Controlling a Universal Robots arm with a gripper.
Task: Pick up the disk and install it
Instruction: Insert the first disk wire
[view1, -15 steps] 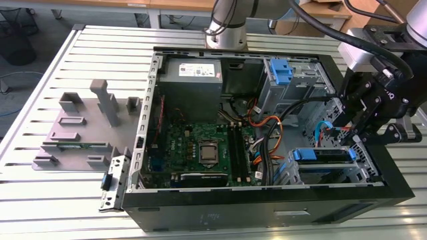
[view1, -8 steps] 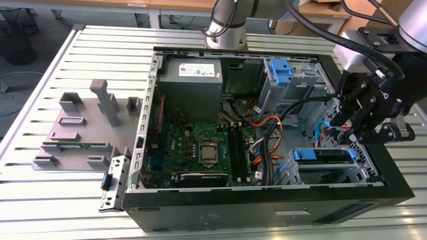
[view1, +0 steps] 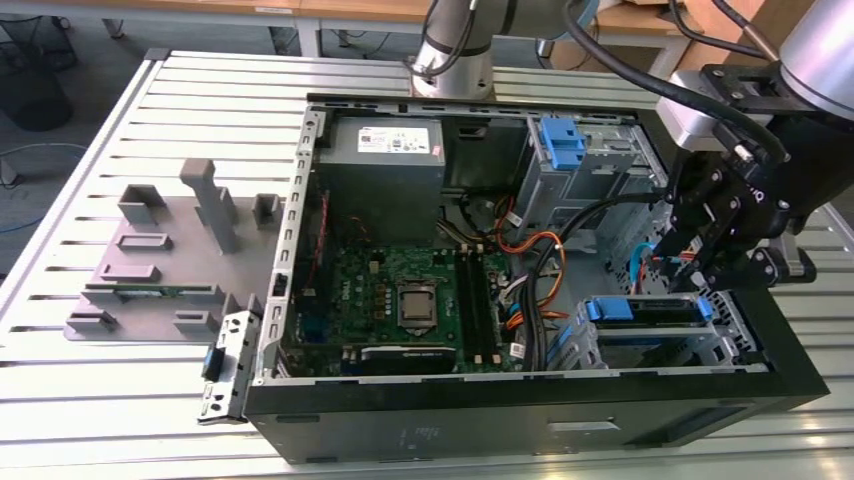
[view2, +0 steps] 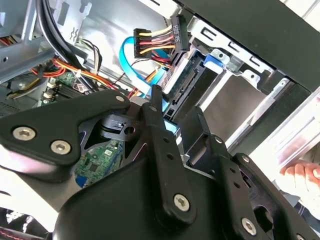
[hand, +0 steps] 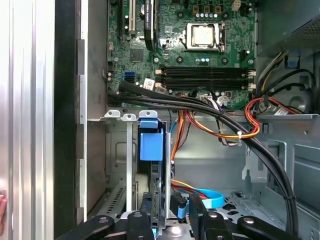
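Right at the claw, there's the disk. It stands on edge in its blue carrier and runs away from the claw's tips down the slot of the metal drive cage. The claw sits over the disk's nearer end; whether it is clamped on that end or loose around it, I cannot tell.

Just beside the claw a blue data cable loops over the metal floor. In the second wrist view a power plug on coloured wires hangs close to the disk's connector edge — it looks unmated to me, though that's a call, not a certainty. A little beyond the claw, a thick black cable bundle crosses above the cage. Farther out lies the motherboard with its processor socket.

Also in the exterior view are the grey power-supply box and a lone blue bracket in the other bay. Outside the black case, a grey fixture sits on the slotted table.

So where does the job stand? By my read the pickup is done and the disk is in the cage, carrier tab at the slot's far end from the claw — installing looks well along. What's unsettled is whether it's pushed fully home, and the cabling appears not yet done.
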